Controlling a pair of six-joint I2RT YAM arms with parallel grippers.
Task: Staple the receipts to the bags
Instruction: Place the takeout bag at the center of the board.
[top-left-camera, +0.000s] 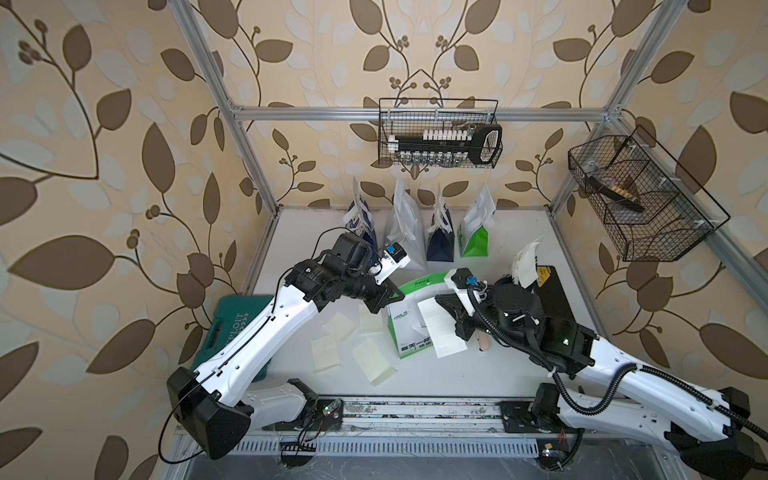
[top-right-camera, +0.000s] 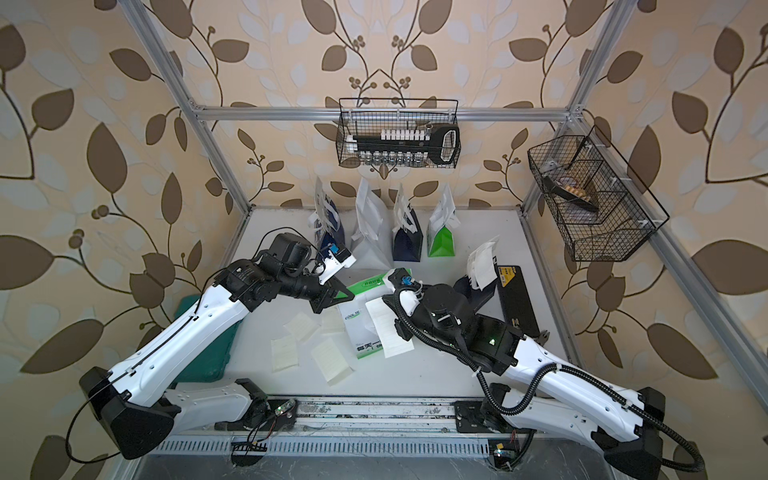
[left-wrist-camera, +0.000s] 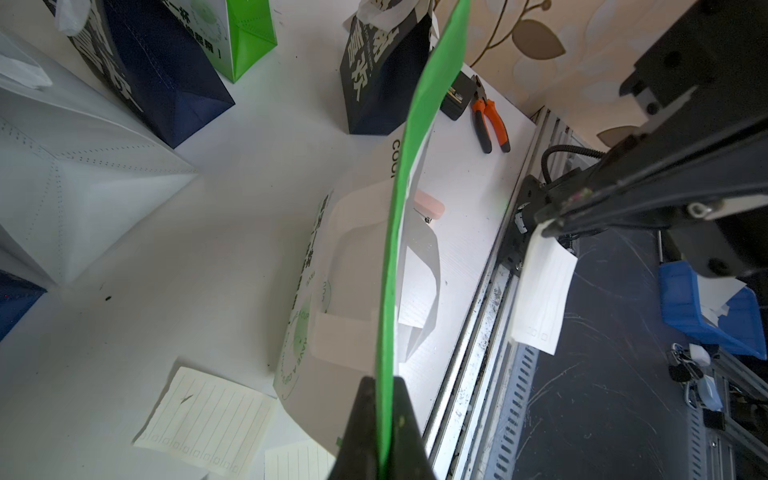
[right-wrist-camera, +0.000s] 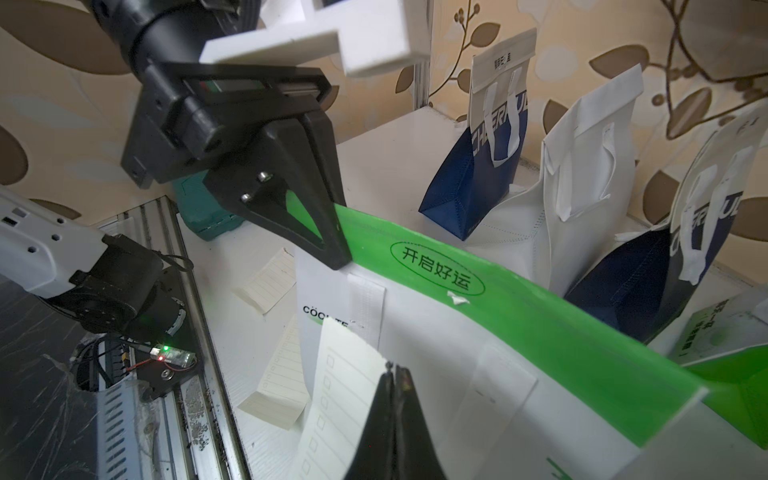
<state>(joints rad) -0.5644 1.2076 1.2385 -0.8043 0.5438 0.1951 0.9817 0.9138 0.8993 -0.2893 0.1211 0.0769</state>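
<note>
Here the green-and-white bag (top-left-camera: 405, 332) stands slumped near the middle of the table (top-left-camera: 478, 374), and its green top band (right-wrist-camera: 540, 320) is held up off its white face. The left gripper (left-wrist-camera: 384, 382) has its jaws pressed together on one end of that band. The right gripper (right-wrist-camera: 394, 370) has its jaws shut on the upper edge of a receipt (right-wrist-camera: 345, 399), which hangs over the bag's face. Four loose receipts (top-left-camera: 326, 353) lie flat on the table beside the bag, and four other bags (top-left-camera: 440, 239) stand in a row at the back wall, with one more dark bag apart at the right. Judging by how the band curves between its ends, the bag is light and soft and will sag wherever it is not supported. It is best taken by the stiffer folded band near a corner, as it is now. The receipt looks thin and limp and would likely crease or tear under a hard pull. It should be pinched close to its top edge and laid flat against the band. A small pink thing (left-wrist-camera: 430, 205) to the right of the bag may be the stapler, but that is unclear.
</note>
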